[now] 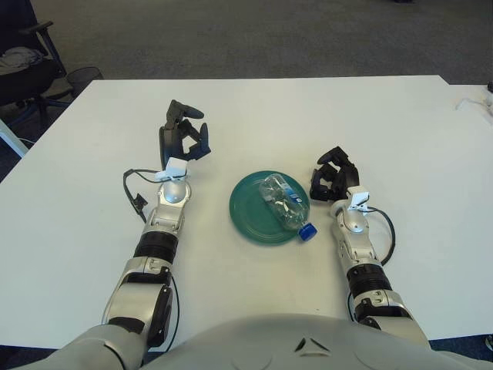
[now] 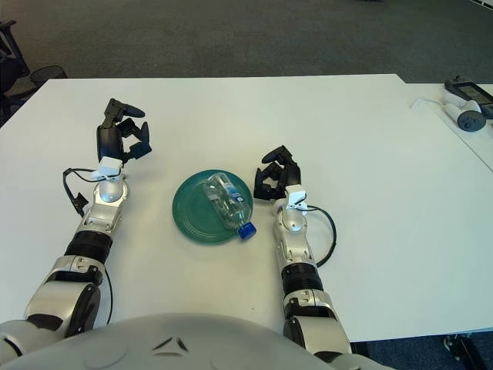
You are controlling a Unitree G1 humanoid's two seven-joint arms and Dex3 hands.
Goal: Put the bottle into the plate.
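Note:
A clear plastic bottle (image 1: 286,204) with a blue cap lies on its side in the green plate (image 1: 250,208) at the middle of the white table. Its cap end pokes over the plate's near right rim. My right hand (image 1: 336,176) is just right of the plate, fingers loosely curled, holding nothing and apart from the bottle. My left hand (image 1: 183,132) is to the left of the plate and farther back, fingers curled and empty.
The white table (image 1: 92,193) spreads wide around the plate. A black office chair (image 1: 27,65) stands off the far left corner. A small device and cable (image 2: 466,108) lie on a neighbouring table at the far right.

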